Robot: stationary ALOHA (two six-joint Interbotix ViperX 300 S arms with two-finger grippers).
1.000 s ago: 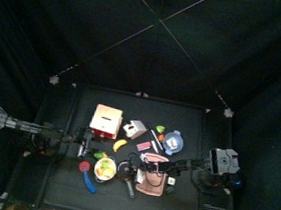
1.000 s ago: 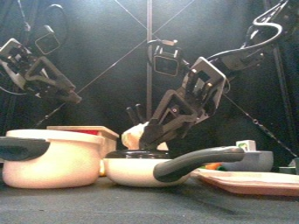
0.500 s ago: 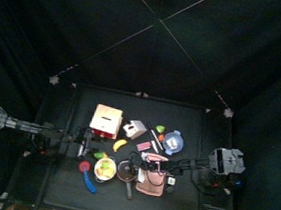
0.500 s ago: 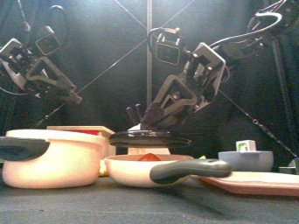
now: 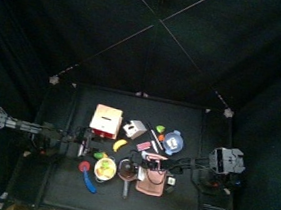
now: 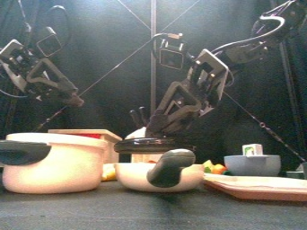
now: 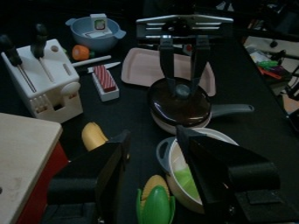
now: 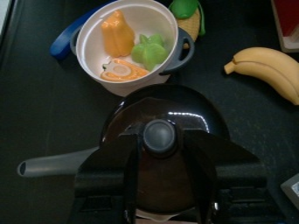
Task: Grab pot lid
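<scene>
Lid dark glass, raised clear of the tabletop, just above the small pot. Right gripper jaws closed on lid knob, tips partly hidden by it. Pot contents hidden in front view. Left gripper raised at left, jaws apart, empty. Big pot cut off at left edge. Banana cut off at edge.

I see a glossy dark pot lid with a smooth grey knob. The white pot looks like smooth, slightly shiny plastic. The table reads matt black.
</scene>
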